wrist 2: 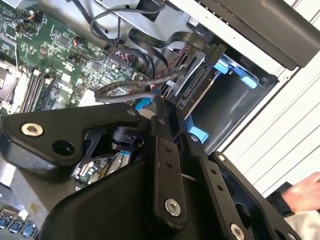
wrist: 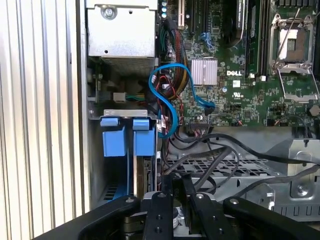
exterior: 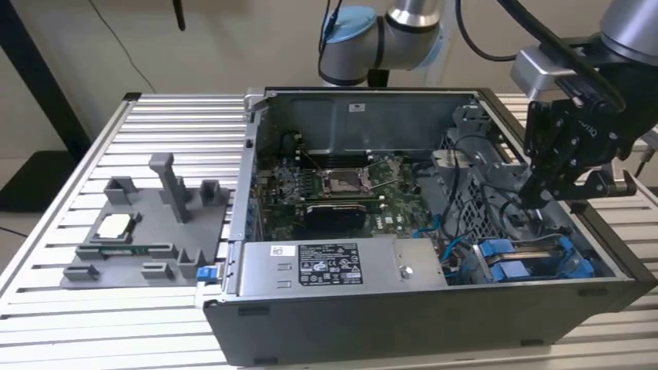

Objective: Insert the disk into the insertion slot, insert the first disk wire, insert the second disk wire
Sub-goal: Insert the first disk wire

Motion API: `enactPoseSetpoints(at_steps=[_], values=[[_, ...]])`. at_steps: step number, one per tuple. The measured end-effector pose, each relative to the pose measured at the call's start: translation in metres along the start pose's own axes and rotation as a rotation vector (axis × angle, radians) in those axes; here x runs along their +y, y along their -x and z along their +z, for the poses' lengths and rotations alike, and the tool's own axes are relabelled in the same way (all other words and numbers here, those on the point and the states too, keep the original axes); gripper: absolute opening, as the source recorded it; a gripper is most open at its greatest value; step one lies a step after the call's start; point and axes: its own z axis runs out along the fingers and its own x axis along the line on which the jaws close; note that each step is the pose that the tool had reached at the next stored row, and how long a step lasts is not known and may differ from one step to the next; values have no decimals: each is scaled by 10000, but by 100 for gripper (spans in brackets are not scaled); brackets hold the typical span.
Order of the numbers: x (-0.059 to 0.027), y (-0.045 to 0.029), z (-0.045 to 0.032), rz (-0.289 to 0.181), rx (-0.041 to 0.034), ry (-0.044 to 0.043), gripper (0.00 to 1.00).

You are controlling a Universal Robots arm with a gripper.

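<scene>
Gripper [exterior: 537, 202] is inside the open PC case [exterior: 411, 324], hanging over the perforated cage [exterior: 483, 193] on the exterior view's right. In both wrist views the fingers [wrist: 166, 195] are drawn nearly together with only a thin gap. A black cable [wrist 2: 125, 93] ends right at the tips [wrist 2: 159, 107]; can't tell if it's actually clamped.

Just past the gripper is the insertion slot [exterior: 504, 266], in the case corner next to the power-supply box [exterior: 329, 266]. Its blue latch tabs [wrist: 125, 141] sit side by side in the first wrist view. The disk [wrist: 148, 175] looks seated on edge under one tab. In the exterior view a silver strip shows between the blue rails there.

A blue data cable [wrist: 167, 100] loops from the bay area toward the motherboard [wrist: 240, 75]. Loose black leads drape across the cage.

Outside the case, a grey fixture tray [exterior: 144, 223] lies on the slatted table [exterior: 154, 116], well apart on the exterior view's left. In the second wrist view a person's hand [wrist 2: 305, 192] in a dark sleeve is over the slats beyond the case wall.
</scene>
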Motion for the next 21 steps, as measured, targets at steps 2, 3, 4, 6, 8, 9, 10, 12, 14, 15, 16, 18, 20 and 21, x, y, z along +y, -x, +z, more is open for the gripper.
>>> enactPoseSetpoints(at_steps=[2, 3, 4, 6, 8, 9, 10, 12, 14, 15, 16, 18, 20, 21], values=[[-28, -3, 16, 6, 2, 77, 20], [-40, -8, 27, 8, 2, 108, 20], [-52, -13, 39, 9, 3, 131, 20], [-73, -33, 62, 12, 3, 153, 20], [-91, -55, 86, 16, 2, 171, 20], [-97, -61, 96, 23, 1, 186, 20], [-104, -66, 106, 30, 1, 209, 20], [-124, -71, 117, 42, 5, 302, 20], [-152, -73, 126, 52, 6, 425, 20], [-167, -74, 130, 56, 6, 484, 20], [-183, -74, 134, 59, 8, 536, 20], [-215, -77, 141, 66, 9, 638, 20], [-248, -85, 147, 72, 11, 709, 20], [-264, -92, 151, 73, 10, 727, 20]])
